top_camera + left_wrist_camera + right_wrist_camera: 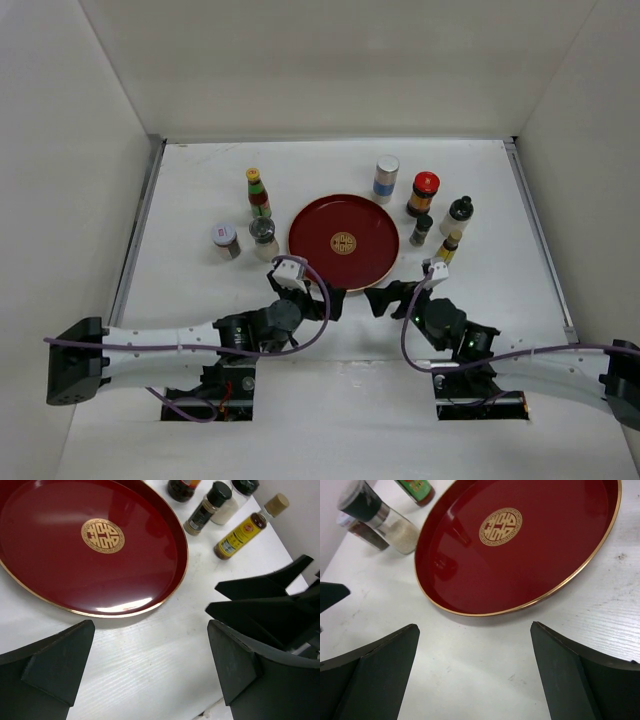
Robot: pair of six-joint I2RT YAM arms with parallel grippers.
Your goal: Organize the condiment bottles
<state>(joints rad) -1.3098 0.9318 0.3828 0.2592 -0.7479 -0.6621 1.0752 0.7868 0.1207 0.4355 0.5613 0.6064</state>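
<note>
Bottles (259,193) flank tray (318,222), beyond both tools | left tool (150,647) spread, empty | right tool (475,647) spread, empty

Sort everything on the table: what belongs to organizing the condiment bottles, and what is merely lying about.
Job:
yellow-capped bottle; white-lidded jar; dark-capped shaker; silver-capped jar; red-capped jar; small black-capped bottle; tall black-capped bottle; yellow-labelled bottle.

Lying about:
red tray, nothing on it.

We see a round red tray (318,222) with a gold emblem (344,242) at its centre, lying flat on the white table (200,290).
</note>
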